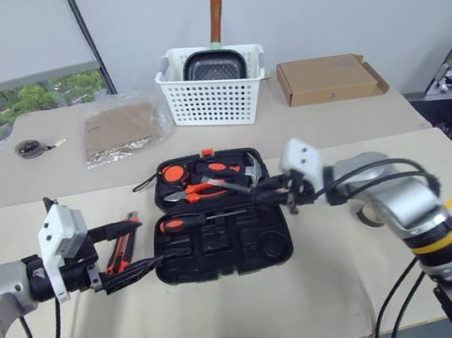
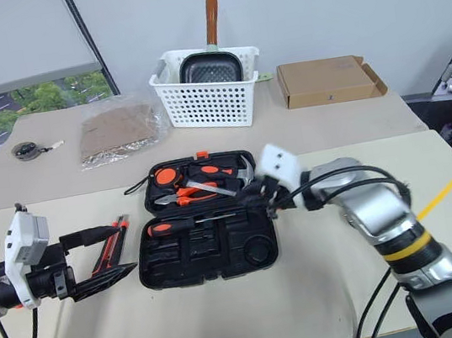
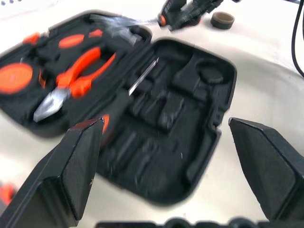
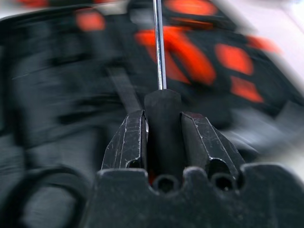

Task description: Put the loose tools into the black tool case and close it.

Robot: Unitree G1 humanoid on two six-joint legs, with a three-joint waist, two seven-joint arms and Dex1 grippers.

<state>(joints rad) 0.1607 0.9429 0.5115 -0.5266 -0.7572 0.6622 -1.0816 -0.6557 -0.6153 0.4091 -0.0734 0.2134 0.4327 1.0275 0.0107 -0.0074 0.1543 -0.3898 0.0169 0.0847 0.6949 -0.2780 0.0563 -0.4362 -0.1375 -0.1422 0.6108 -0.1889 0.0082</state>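
Note:
The black tool case (image 1: pixel 276 245) lies open in the middle of the table. One black-and-orange screwdriver (image 1: pixel 193 221) rests in a recess across its middle. Above the case's right side, my right gripper (image 1: pixel 275 189) is shut on the black handle of another screwdriver (image 4: pixel 159 52), whose steel shaft points out over the case. The orange-and-black utility knife (image 1: pixel 121 247) lies on the table left of the case. My left gripper (image 1: pixel 128 252) is level there, open wide, its fingers (image 3: pixel 71 171) well above the table. A small brownish tape ring (image 3: pixel 222 19) sits on the table to the right of the case.
Orange-handled pliers (image 1: pixel 204 191) and a hammer (image 1: pixel 245 171) sit in the case's far half. At the back stand a white slotted basket (image 1: pixel 213 94) holding a pan, a cardboard box (image 1: pixel 327 79) and a plastic bag (image 1: pixel 123 132).

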